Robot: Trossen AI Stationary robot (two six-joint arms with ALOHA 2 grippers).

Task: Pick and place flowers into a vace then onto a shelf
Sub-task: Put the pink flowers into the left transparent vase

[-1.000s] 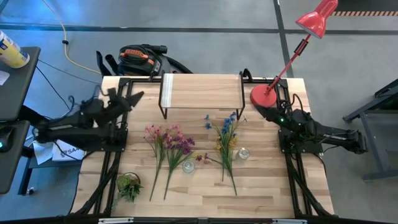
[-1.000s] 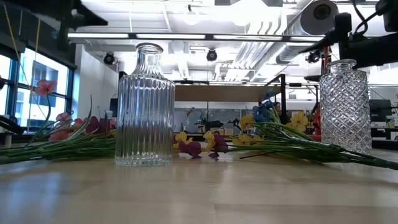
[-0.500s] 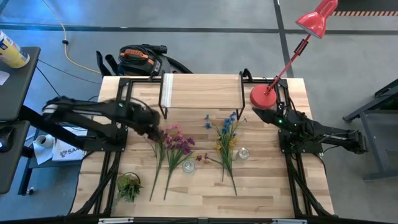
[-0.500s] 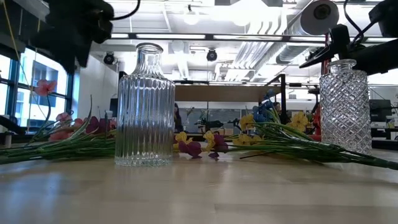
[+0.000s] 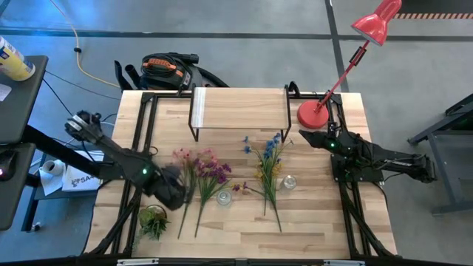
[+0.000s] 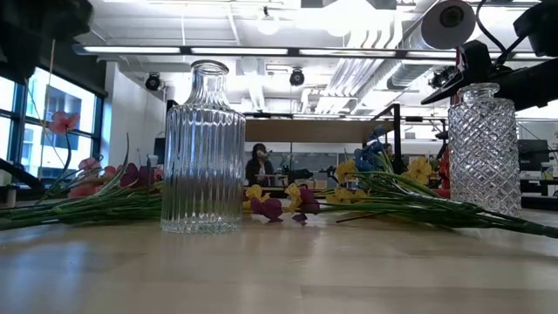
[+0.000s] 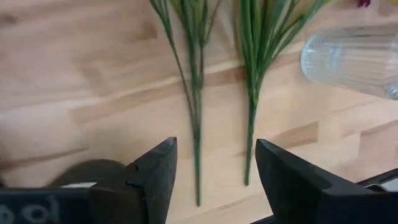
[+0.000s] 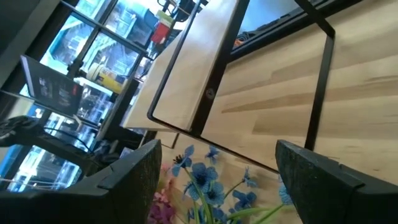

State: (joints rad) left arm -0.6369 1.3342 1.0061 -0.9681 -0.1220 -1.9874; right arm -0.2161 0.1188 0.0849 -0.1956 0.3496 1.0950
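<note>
Left end effector (image 7: 211, 180) spread, empty, above lower ends of pink-and-purple green-stemmed artificial flowers (image 5: 199, 177) lying flat mid-table (image 5: 318, 222). Stems' long axis runs 12-to-6; blooms at 12. My right end effector (image 5: 304, 137), spread, waits farther off.

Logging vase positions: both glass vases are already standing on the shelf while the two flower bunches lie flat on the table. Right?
Not quite. The high view shows both glass vases standing on the table among the flower bunches, not on the shelf. The bunches do lie flat.
</note>
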